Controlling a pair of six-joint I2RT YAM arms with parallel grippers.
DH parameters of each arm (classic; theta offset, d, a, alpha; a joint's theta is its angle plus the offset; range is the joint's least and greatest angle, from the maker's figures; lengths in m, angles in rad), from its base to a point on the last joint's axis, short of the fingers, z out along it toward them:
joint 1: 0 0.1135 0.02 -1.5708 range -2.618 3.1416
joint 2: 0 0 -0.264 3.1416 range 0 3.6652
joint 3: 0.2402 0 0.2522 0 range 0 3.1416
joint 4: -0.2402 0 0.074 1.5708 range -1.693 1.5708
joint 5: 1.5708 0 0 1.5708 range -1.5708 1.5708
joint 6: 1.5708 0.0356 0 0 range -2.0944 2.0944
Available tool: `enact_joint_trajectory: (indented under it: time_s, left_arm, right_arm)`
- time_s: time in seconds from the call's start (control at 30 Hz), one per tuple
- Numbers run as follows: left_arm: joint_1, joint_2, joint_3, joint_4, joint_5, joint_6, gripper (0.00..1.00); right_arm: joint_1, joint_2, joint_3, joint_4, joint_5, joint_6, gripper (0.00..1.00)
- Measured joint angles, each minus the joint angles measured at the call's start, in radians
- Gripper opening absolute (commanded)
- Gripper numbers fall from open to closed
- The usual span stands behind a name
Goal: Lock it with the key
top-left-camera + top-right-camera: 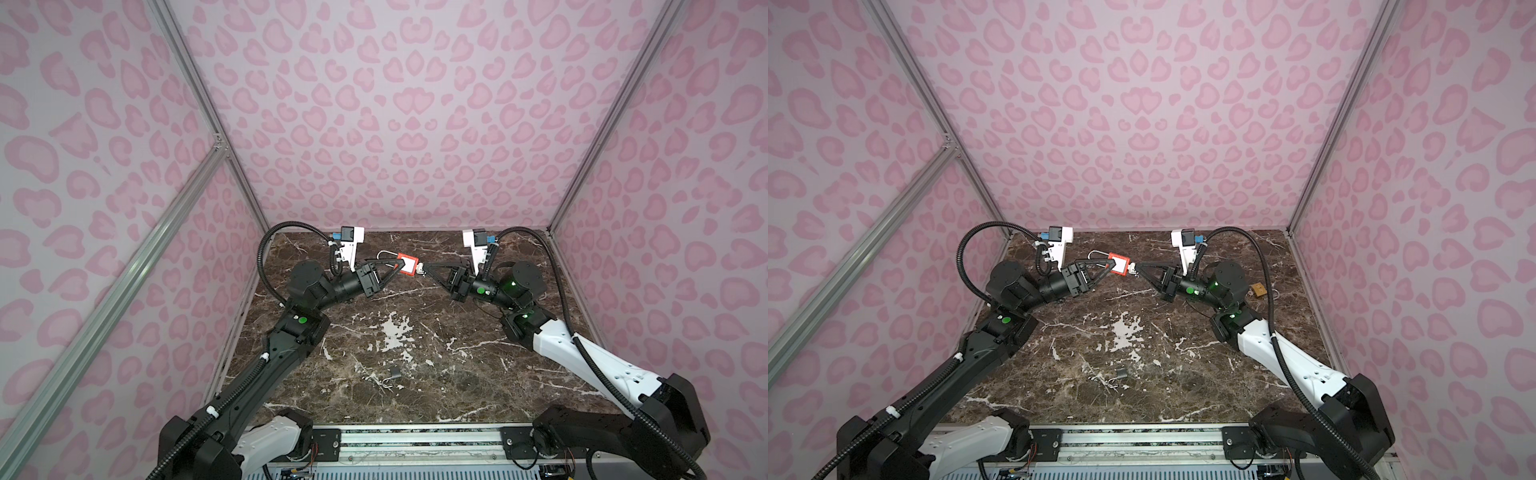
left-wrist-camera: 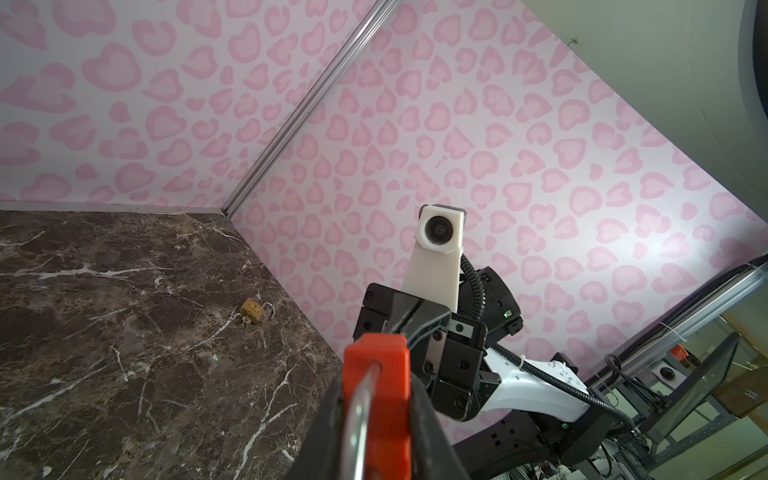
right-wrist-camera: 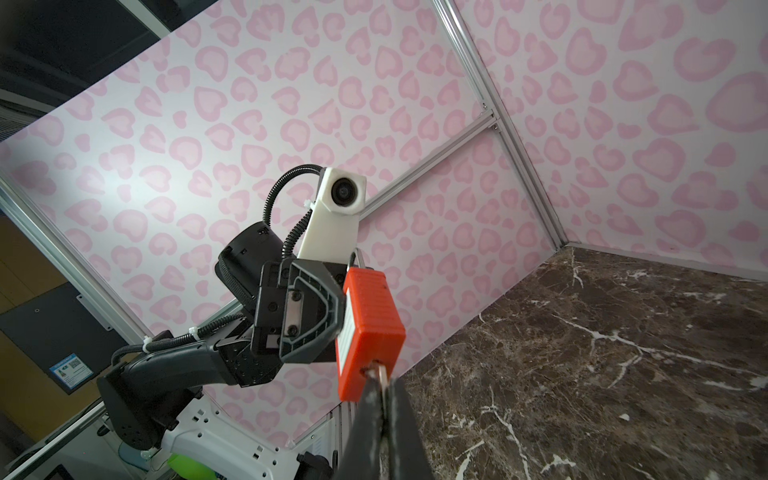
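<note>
Right wrist view brings the meeting point closest: the right fingers [image 3: 362,428] are pressed fully together on a small silver key [image 3: 380,371]. Only a short stub of it shows where it enters the end of the red plastic padlock [image 3: 368,328]; the key's head is hidden between them. The left fingers [image 3: 316,309] are closed on the shackle end of that padlock and hold it in the air. From the left wrist camera they flank its red body, and the silver shackle [image 2: 358,415] runs out of the frame, so its full loop is cut off. In both top views the red plastic padlock [image 1: 409,264] [image 1: 1120,264] hangs just below the frame's centre, over the far part of the dark brown marble-patterned bench [image 1: 436,374]. Its white label faces up, and the key there is only a pale speck. A brass padlock [image 1: 1258,289] [image 2: 252,311] lies on the bench at centre right in a top view, partly covered by the right arm's cable; whether its shackle is open cannot be told. Below centre lies a small dark grey piece with a thin wire loop [image 1: 394,372] [image 1: 1121,374], too small to identify. Counted: two arms, two wrist cameras, two padlocks, one key, one unidentified piece.
</note>
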Motion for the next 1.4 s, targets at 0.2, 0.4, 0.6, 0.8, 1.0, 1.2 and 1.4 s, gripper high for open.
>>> enact_joint_trajectory:
  time_s: [0.2, 0.4, 0.6, 0.8, 1.0, 1.2, 1.4]
  left_arm:
    - [-0.001, 0.023, 0.013, 0.001, 0.011, -0.008, 0.04]
    - [0.000, 0.031, 0.027, -0.007, 0.011, -0.010, 0.04]
    - [0.001, 0.036, 0.030, -0.007, -0.006, -0.011, 0.04]
    - [0.002, 0.037, 0.030, -0.016, -0.009, -0.007, 0.04]
    - [0.013, 0.037, 0.037, 0.025, -0.031, -0.014, 0.04]
    - [0.016, 0.040, 0.039, 0.027, -0.024, -0.008, 0.04]
    - [0.052, 0.071, 0.041, -0.060, -0.028, 0.043, 0.04]
  right_arm:
    - [-0.019, 0.000, -0.012, 0.015, -0.014, 0.015, 0.00]
    - [-0.042, -0.013, -0.028, 0.019, -0.026, 0.021, 0.00]
    - [-0.061, -0.018, -0.036, 0.021, -0.030, 0.031, 0.00]
    - [-0.078, -0.024, -0.053, 0.021, -0.036, 0.033, 0.00]
    - [-0.105, -0.033, -0.071, -0.008, 0.008, 0.033, 0.00]
    - [-0.124, -0.046, -0.086, -0.019, 0.009, 0.033, 0.00]
    - [-0.174, -0.089, -0.129, -0.039, 0.008, 0.033, 0.00]
